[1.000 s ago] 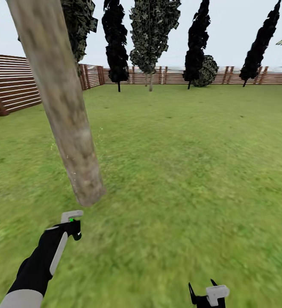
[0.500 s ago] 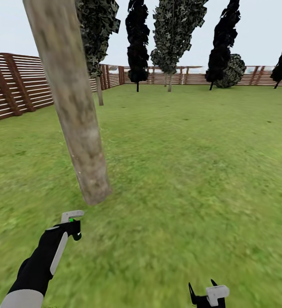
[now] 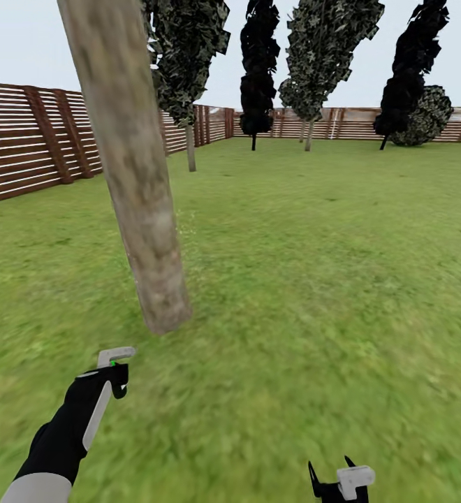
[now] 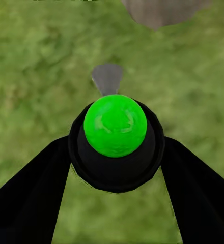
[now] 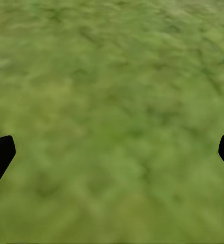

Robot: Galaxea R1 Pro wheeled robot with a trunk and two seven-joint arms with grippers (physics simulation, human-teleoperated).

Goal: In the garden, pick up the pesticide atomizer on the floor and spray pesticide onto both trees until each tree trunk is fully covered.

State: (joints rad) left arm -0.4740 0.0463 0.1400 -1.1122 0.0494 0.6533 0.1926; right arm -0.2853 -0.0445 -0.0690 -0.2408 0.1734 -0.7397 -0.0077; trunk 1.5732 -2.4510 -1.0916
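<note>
The pesticide atomizer point(image 4: 115, 133) sits clamped between the two black fingers of the left gripper point(image 4: 115, 152). In the left wrist view it shows as a black round body with a bright green cap and a grey nozzle tip poking out ahead of it. In the head view the atomizer point(image 3: 116, 363) is held up at the end of the left arm, only a bit of its green and black showing, near the tree trunk point(image 3: 136, 175), whose base meets the floor point(image 3: 314, 293) just beyond it. The trunk is thick, mottled beige-grey and leans as it rises. A few tiny whitish specks of pesticide point(image 3: 184, 225) float beside the trunk's right edge.

The right gripper point(image 5: 112, 152) hangs low over bare grass with its fingers spread wide apart and nothing between them.

Farther off, a second tree point(image 3: 188, 63) with dark green mottled foliage stands near the brown slat fence point(image 3: 28, 140) that bounds the lawn.
</note>
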